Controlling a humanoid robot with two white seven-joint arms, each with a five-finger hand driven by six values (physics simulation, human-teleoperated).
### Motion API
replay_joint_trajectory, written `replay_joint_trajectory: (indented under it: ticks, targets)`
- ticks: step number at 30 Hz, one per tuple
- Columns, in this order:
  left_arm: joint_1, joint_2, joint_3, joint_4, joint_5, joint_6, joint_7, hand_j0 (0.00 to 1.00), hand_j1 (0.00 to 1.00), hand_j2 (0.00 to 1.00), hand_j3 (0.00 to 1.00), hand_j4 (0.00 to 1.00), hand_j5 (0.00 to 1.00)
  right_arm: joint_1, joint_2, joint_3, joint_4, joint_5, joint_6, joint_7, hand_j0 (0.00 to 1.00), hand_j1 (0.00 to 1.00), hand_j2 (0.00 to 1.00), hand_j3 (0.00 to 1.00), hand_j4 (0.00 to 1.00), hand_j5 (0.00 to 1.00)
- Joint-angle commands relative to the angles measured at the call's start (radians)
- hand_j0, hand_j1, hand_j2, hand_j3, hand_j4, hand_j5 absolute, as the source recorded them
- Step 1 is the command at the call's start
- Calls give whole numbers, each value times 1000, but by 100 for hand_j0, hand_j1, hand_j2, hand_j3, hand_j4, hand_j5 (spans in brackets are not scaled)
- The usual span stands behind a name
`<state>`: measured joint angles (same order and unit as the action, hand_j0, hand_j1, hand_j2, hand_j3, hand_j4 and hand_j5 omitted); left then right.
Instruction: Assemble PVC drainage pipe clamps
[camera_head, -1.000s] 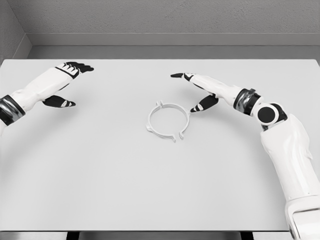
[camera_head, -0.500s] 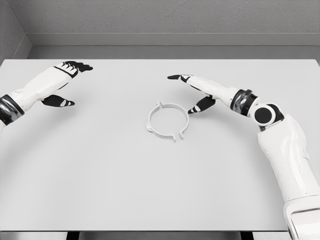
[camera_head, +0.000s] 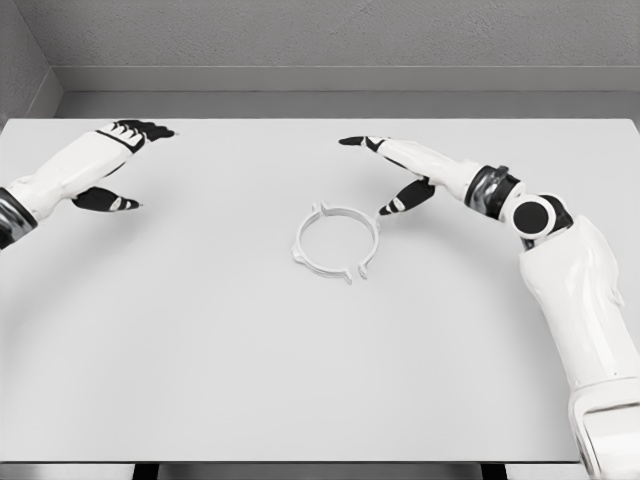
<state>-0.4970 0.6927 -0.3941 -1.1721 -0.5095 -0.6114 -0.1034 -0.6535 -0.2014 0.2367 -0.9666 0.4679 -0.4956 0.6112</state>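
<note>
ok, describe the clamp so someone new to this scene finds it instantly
Start with the wide white table that fills the head view. Near its middle lies the pipe clamp, a thin white ring lying flat with small tabs sticking out from its rim. It is the only loose object on the table, just below and left of the open right hand; nothing touches it.

No text, label, brand, number or sign can be read on anything here.

the bench (camera_head: 200, 350) looks matt, smooth and pale grey. the clamp (camera_head: 336, 241) looks like smooth white plastic. the arms (camera_head: 585, 300) have glossy white shells with dark, shiny metal-like rings at the wrists (camera_head: 484, 187).
</note>
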Motion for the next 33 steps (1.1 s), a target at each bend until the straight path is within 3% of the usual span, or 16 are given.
replay_joint_trajectory:
  ticks: [1, 9, 33]
  targets:
    - [0, 11, 18, 14, 8, 0, 1, 100, 100, 100, 100, 100, 100, 0, 2, 1, 40, 6, 5, 0, 100, 100, 100, 100, 100, 100]
    - [0, 11, 18, 14, 8, 0, 1, 100, 100, 100, 100, 100, 100, -8, 2, 1, 81, 6, 5, 0, 100, 100, 100, 100, 100, 100]
    - [0, 11, 18, 14, 8, 0, 1, 100, 100, 100, 100, 100, 100, -6, 30, 12, 75, 6, 6, 0, 100, 100, 100, 100, 100, 100]
